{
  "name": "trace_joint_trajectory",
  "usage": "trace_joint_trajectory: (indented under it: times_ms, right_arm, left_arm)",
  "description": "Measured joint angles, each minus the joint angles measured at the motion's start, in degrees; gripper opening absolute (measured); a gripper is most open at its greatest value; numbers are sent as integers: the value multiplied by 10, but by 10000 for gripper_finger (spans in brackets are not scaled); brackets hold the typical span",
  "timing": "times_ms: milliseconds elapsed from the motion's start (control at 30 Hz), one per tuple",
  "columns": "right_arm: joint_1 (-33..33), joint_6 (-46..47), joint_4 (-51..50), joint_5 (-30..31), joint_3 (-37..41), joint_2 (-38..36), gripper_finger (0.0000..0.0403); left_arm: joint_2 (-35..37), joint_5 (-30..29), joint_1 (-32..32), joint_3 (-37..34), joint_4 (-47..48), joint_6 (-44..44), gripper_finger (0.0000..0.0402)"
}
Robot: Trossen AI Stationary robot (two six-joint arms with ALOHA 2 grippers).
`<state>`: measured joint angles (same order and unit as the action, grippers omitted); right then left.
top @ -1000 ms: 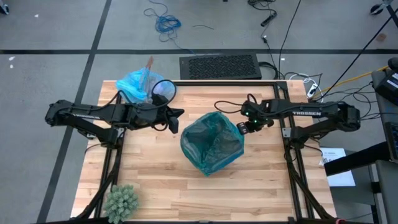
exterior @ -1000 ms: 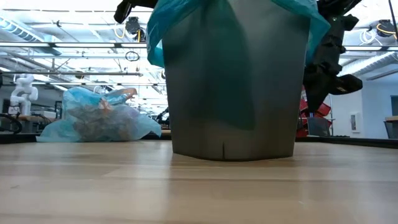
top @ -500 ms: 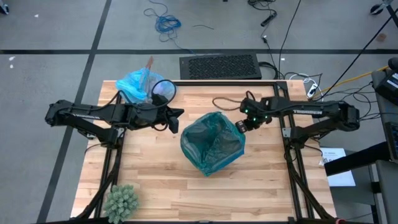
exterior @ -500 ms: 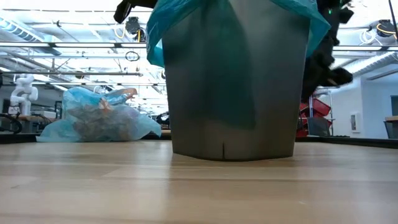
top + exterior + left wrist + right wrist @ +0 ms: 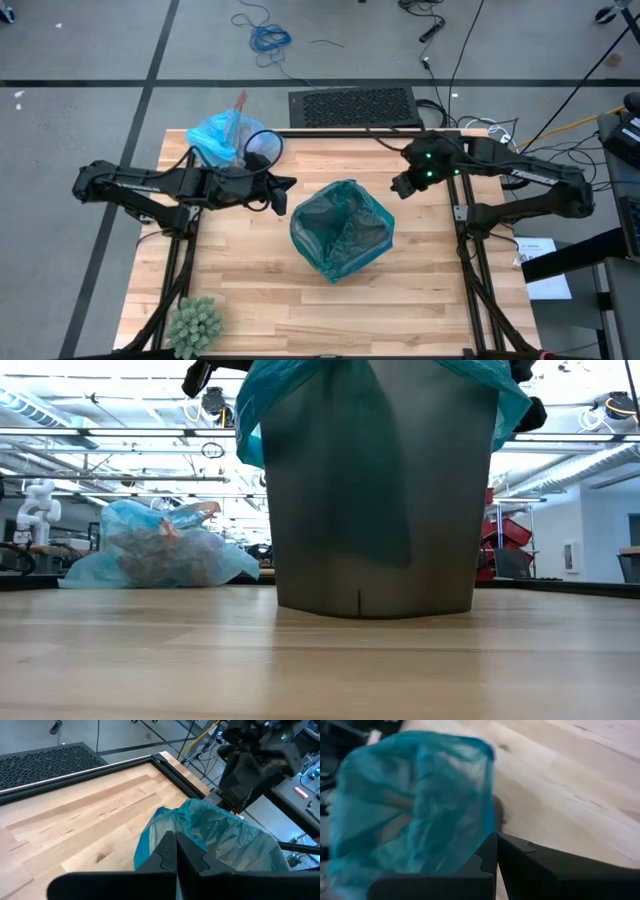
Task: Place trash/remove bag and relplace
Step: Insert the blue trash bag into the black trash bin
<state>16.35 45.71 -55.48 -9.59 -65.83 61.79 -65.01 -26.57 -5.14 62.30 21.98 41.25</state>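
At table centre, crinkly teal liner drapes a grey bin; both arms' fingers seemingly clenched, empty

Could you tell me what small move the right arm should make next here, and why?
Probably pull the right gripper clear toward its own side of the table. Its fingers are shut on nothing, beside the bin, whose teal liner is already folded over the rim. The full blue bag sits at the far left corner, and the left gripper waits nearby.

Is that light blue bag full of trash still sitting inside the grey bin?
No. The light blue bag lies on the table's far left corner, apart from the grey bin, which wears a teal liner.
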Motion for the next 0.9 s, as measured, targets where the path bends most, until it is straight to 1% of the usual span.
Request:
trace_joint_trajectory:
  times_ms: [167,267,400,467,533,633,767,833,900]
  right_arm:
    - [-37,5,-2,-12,1,3,0]
    - [-64,15,32,-13,17,15,0]
    - [-83,37,29,-14,63,30,0]
    - [-91,45,34,-24,93,33,0]
    - [-99,53,59,-36,117,33,0]
    - [-107,66,62,-42,135,33,0]
    - [-107,71,50,-31,131,20,0]
    - [-107,76,52,-12,107,2,0]
    - [-108,66,50,5,65,-10,0]
  left_arm:
    - [0,1,-3,0,6,0,0]
    - [0,1,-2,0,16,1,0]
    - [0,1,-2,0,14,4,0]
    - [0,2,-2,0,14,4,0]
    - [0,2,-2,0,14,4,0]
    - [0,2,-2,0,14,4,0]
    - [0,2,-2,0,13,4,0]
    - [0,2,-3,0,13,4,0]
    - [0,2,-6,0,13,4,0]
